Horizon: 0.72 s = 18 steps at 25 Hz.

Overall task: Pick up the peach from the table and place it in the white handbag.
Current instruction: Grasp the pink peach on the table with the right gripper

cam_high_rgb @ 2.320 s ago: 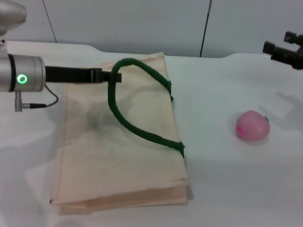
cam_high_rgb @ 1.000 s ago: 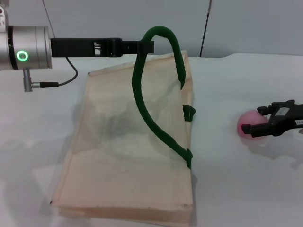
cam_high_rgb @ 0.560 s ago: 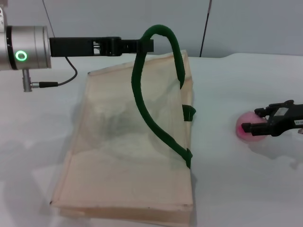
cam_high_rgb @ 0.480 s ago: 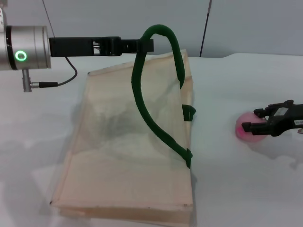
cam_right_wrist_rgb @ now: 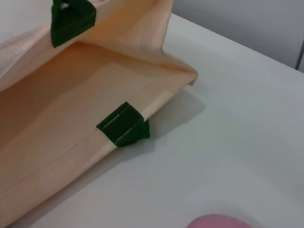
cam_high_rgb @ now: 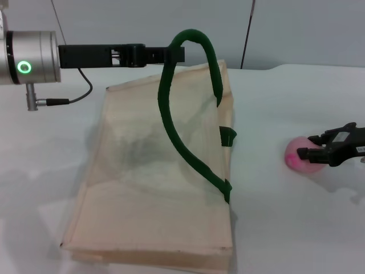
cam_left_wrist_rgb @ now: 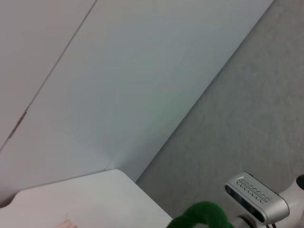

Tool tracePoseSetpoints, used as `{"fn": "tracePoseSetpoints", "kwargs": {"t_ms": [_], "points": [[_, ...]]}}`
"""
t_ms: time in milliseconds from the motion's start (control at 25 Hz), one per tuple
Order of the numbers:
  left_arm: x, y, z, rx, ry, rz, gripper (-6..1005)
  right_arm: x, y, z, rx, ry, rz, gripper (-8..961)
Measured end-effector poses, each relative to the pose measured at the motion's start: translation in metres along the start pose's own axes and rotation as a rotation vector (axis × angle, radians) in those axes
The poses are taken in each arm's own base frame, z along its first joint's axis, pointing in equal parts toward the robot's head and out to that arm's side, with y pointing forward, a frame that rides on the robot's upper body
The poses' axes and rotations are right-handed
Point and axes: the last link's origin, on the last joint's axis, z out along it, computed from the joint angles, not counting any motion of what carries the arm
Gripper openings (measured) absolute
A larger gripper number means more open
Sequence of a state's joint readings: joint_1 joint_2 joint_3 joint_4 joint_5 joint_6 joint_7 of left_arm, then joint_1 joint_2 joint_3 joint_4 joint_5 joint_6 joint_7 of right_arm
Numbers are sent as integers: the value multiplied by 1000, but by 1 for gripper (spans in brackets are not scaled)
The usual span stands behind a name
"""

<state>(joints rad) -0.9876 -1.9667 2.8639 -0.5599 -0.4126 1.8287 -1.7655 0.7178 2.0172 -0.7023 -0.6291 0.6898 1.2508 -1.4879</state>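
right gripper [cam_high_rgb: 311, 146] at peach [cam_high_rgb: 300, 157], grip unclear — handbag [cam_high_rgb: 154, 188] mouth open

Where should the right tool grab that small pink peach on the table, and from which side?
Grip the small round pink peach across its widest middle, coming in slanted down from the robot's right, where the right tool already sits. It rests alone on the white table, and the white cloth handbag stands on its other side.

- Head camera looks down and forward across the worktop [cam_high_rgb: 268, 228], toward its far edge.
- Right wrist camera sits low and close, sharing the white handbag [cam_right_wrist_rgb: 71, 142] [cam_high_rgb: 148, 188].
- Left wrist camera faces the wall.
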Motion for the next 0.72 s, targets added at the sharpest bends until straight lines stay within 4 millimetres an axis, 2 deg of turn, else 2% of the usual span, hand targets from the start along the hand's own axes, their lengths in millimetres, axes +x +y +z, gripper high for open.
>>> {"fn": "tracePoseSetpoints", "kwargs": {"t_ms": [520, 720], "points": [[0, 0, -1, 1, 7, -1, 120, -3, -4, -7, 18, -32, 0, 364], [1, 0, 0, -2, 6, 1, 120, -15, 5, -14, -45, -89, -37, 315]]}}
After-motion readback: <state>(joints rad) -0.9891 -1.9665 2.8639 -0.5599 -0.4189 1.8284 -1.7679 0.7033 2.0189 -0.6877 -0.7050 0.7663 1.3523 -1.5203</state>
